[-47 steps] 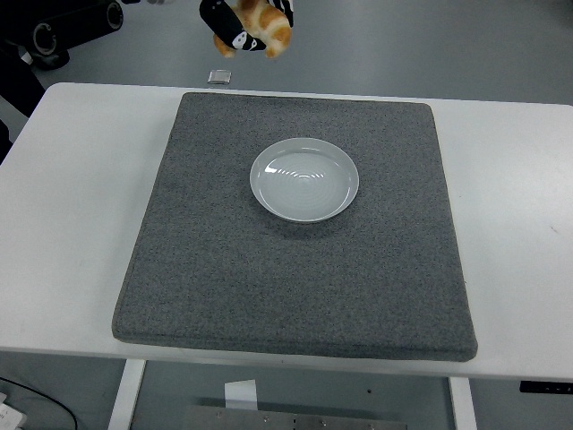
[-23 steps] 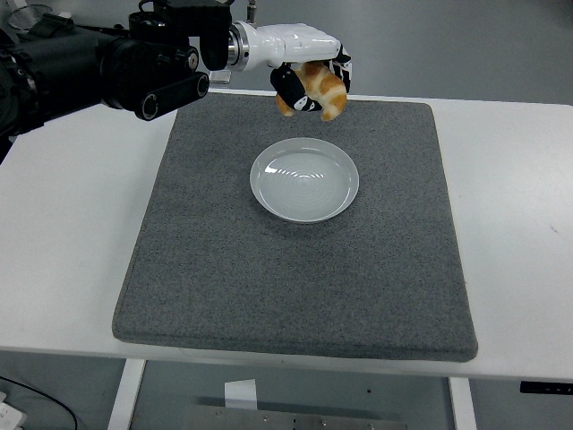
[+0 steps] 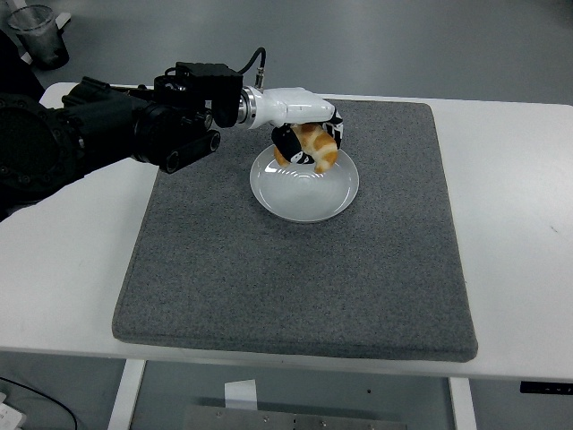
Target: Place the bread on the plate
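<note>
Fingers (image 3: 285,143) of the left hand (image 3: 304,134) curl around the bread (image 3: 313,146), holding it over the far part of the plate (image 3: 309,193), low above the dish or touching it; which one cannot be told. Under the fingers the white plate sits on a grey mat (image 3: 295,278) covering the white worktop (image 3: 519,224).

Bright, even light from above, prob. ceiling lamps. Soft glare rings on the plate (image 3: 304,188). Faint shadows only. Picture sharp, no blur, edges look undistorted.
</note>
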`<state>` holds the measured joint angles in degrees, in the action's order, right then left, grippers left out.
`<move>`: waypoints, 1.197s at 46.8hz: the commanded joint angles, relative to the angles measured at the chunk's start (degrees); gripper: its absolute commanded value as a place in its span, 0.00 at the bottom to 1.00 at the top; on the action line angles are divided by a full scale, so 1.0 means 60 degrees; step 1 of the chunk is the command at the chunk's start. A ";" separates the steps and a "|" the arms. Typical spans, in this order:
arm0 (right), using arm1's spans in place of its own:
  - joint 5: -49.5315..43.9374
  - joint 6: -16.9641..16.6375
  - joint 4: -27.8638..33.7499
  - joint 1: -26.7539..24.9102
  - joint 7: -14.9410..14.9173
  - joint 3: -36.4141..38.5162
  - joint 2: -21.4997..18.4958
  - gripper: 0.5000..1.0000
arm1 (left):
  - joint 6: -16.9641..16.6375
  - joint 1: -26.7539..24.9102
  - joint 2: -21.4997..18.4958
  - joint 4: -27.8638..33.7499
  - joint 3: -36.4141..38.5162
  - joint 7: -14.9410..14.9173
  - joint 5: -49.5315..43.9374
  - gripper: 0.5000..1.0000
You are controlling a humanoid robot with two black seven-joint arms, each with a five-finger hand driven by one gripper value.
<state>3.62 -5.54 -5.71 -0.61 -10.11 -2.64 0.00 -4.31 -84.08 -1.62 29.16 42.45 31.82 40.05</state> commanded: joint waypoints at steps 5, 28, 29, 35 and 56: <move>0.0012 0.0000 0.0000 0.0000 0.0001 0.0000 0.0000 0.86 | -0.0176 0.0360 0.0079 -0.0041 0.0205 0.0000 0.0078 0.00; 0.0012 0.0000 0.0000 0.0000 0.0001 0.0000 0.0000 0.86 | -0.0322 0.0873 0.0108 -0.0393 0.0249 0.0000 0.0283 0.00; -0.0003 0.0000 0.0000 0.0000 0.0001 -0.0015 0.0000 0.86 | -0.0322 0.0902 0.0108 -0.0407 0.0249 0.0000 0.0283 0.00; -0.0003 0.0000 0.0000 0.0000 0.0001 0.0000 0.0000 0.86 | -0.0337 0.0917 0.0123 -0.0422 0.0249 0.0000 0.0269 0.00; -0.0003 0.0000 0.0000 0.0000 0.0001 0.0000 0.0000 0.86 | -0.0337 0.1284 0.0270 -0.1111 0.0380 0.0000 0.0283 0.00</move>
<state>3.61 -5.54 -5.71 -0.62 -10.11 -2.67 0.00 -6.34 -76.63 0.00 23.02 44.06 31.83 41.74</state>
